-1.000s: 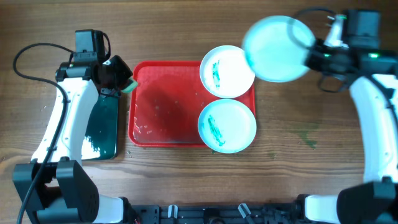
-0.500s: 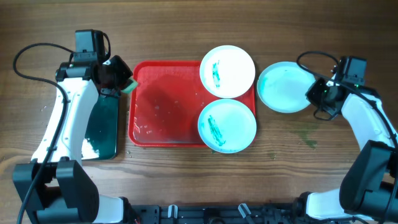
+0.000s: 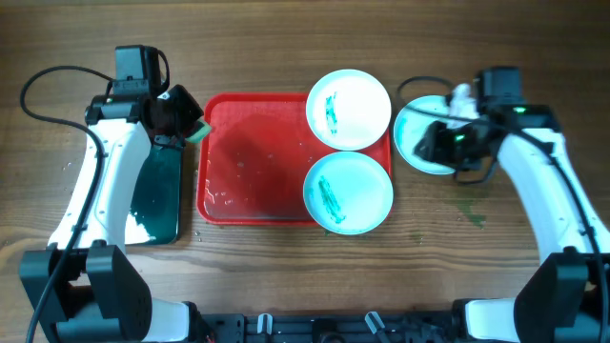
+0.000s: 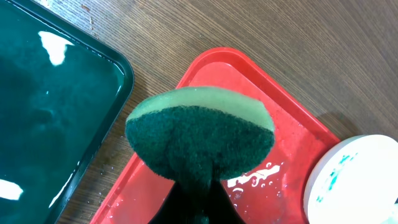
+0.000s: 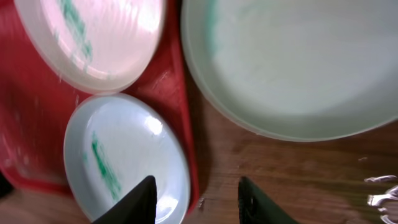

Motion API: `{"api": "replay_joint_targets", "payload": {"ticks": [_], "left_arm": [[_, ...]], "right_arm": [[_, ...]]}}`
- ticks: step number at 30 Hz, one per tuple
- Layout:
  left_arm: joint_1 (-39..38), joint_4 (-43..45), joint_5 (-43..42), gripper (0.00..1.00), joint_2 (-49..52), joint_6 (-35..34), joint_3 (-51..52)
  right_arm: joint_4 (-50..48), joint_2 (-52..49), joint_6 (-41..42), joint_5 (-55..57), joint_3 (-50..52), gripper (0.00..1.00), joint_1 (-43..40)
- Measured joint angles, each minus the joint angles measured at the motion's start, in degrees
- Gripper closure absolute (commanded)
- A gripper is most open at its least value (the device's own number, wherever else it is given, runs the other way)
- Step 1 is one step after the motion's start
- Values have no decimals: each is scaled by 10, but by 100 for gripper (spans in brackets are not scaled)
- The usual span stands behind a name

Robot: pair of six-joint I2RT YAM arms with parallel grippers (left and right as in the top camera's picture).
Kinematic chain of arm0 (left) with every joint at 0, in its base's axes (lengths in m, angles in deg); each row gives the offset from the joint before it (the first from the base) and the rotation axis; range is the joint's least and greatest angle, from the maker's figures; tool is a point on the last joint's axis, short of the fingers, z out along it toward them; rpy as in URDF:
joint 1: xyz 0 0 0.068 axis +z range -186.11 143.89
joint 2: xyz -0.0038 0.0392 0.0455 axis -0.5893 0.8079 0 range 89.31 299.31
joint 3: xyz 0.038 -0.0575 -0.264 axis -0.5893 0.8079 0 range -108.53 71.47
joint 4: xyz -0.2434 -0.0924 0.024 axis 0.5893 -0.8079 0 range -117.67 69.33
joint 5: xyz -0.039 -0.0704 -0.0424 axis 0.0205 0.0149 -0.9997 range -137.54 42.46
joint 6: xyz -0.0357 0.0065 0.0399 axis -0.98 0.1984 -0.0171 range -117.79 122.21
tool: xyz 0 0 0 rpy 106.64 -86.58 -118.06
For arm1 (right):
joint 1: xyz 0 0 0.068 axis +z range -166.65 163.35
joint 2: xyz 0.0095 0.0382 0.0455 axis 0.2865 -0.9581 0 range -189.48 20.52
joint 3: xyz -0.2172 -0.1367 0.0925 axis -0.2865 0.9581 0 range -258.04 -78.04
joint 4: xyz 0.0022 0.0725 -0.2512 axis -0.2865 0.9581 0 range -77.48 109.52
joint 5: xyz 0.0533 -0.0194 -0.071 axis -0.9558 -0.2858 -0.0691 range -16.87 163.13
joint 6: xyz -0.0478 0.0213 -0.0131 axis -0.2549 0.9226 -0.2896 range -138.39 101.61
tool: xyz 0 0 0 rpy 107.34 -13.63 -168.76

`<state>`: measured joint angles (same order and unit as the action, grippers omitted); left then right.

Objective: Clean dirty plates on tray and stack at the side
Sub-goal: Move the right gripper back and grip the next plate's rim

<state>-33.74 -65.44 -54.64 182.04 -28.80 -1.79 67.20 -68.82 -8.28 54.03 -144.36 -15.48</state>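
The red tray (image 3: pixel 253 162) holds a white plate (image 3: pixel 349 109) and a mint plate (image 3: pixel 348 192) at its right end, both with teal smears. A third mint plate (image 3: pixel 416 143) lies on the wood right of the tray, partly under my right arm. My right gripper (image 3: pixel 431 145) is open and empty above the left part of that plate (image 5: pixel 298 68). My left gripper (image 3: pixel 187 124) is shut on a green sponge (image 4: pixel 199 137) over the tray's far left corner (image 4: pixel 205 62).
A dark green tray lies left of the red tray; it also shows in the left wrist view (image 4: pixel 56 112). Water drops sit on the red tray (image 4: pixel 261 177). A faint green stain (image 3: pixel 472 210) marks the wood at the right.
My right gripper set the clean mint plate down on the wood right of the tray, let go and moved left over it. The left arm has not moved.
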Motion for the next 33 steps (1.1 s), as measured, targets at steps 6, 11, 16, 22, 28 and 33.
{"api": "replay_joint_targets", "payload": {"ticks": [6,11,16,22,28,33], "left_arm": [[0,0,0,96,0,0,0],[0,0,0,96,0,0,0],[0,0,0,96,0,0,0],[0,0,0,96,0,0,0],[0,0,0,96,0,0,0],[0,0,0,96,0,0,0]], "right_arm": [[-7,0,-14,5,71,65,94],[-31,0,-12,35,118,64,103],[-83,0,-12,39,158,64,103],[-108,0,-12,38,180,68,103],[-139,0,0,34,182,76,120],[-147,0,28,37,183,95,152]]}}
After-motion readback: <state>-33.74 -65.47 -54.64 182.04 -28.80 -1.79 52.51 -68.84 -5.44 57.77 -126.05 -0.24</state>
